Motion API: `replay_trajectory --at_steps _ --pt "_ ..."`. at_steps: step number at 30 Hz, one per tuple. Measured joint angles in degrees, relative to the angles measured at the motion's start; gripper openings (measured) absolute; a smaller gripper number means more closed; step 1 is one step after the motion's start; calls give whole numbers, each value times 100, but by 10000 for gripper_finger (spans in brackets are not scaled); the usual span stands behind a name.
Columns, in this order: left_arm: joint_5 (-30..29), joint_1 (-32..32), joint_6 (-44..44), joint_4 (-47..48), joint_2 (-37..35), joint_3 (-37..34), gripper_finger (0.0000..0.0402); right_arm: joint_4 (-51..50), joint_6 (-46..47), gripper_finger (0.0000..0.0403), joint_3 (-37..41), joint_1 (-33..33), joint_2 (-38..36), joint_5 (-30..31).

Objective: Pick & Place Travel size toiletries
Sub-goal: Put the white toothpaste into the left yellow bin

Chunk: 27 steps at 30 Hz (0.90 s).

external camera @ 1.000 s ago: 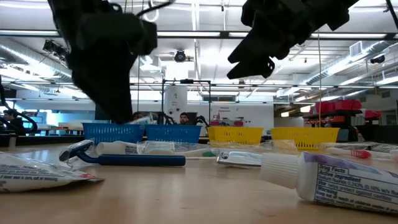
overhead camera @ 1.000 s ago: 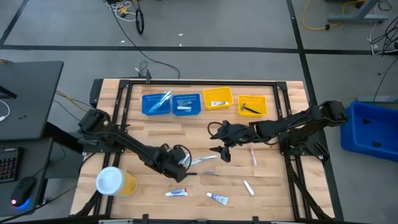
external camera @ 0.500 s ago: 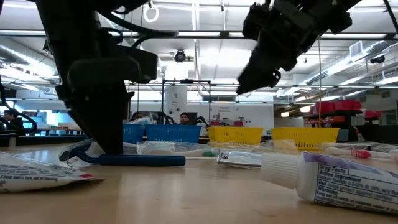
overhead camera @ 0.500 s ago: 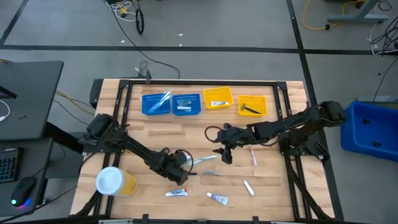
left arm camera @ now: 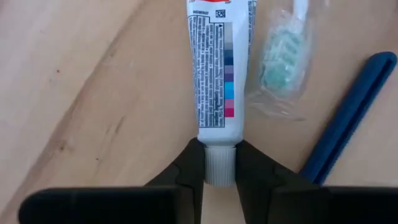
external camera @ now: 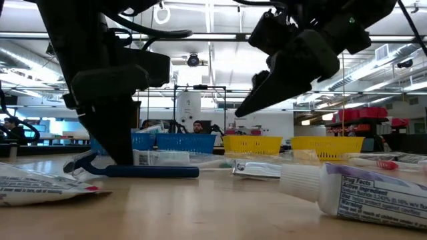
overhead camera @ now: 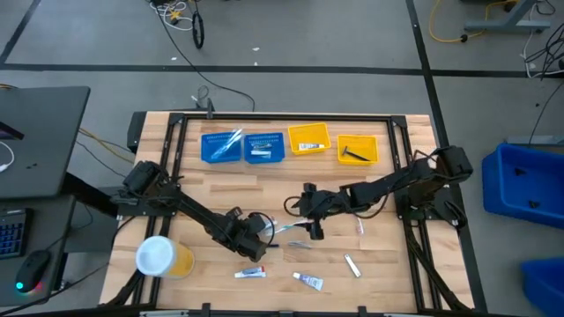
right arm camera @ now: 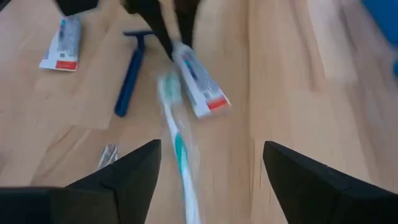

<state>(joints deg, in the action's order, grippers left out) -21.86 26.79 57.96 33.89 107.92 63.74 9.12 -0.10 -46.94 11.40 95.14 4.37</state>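
Wooden planks form the table (overhead camera: 264,189), which stands on a grey floor (overhead camera: 291,35). On it, the left gripper (left arm camera: 220,180) pinches the cap of a white toothpaste tube (left arm camera: 215,74), beside a green toothbrush (left arm camera: 283,59) and a blue razor (left arm camera: 348,115). The right gripper (right arm camera: 208,158) hovers spread above the same toothbrush. Blue baskets (overhead camera: 242,146) and yellow baskets (overhead camera: 333,143) stand along the far edge. Behind the table the low view shows a big hall with ceiling lights (external camera: 207,33)
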Motion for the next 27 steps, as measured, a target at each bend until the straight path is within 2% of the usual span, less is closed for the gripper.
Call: replay_trajectory --at_steps 6,11,15,20,25,27 --pt "-630 -13 -179 308 -99 290 82 925 -941 307 0 66 411 3" --pt "-879 -24 -519 459 -174 581 73 1246 -1365 298 0 61 546 6" --pt "-870 -44 -850 139 -179 721 75 1282 -2215 285 0 59 548 8" --pt "-578 -106 -857 -432 -179 730 77 1457 -2983 270 0 59 548 5" --pt "-403 -221 -67 -789 -179 730 76 1426 -3737 250 0 59 548 5" --pt "-345 -243 174 -861 -179 730 79 1387 -3774 242 0 59 548 5"
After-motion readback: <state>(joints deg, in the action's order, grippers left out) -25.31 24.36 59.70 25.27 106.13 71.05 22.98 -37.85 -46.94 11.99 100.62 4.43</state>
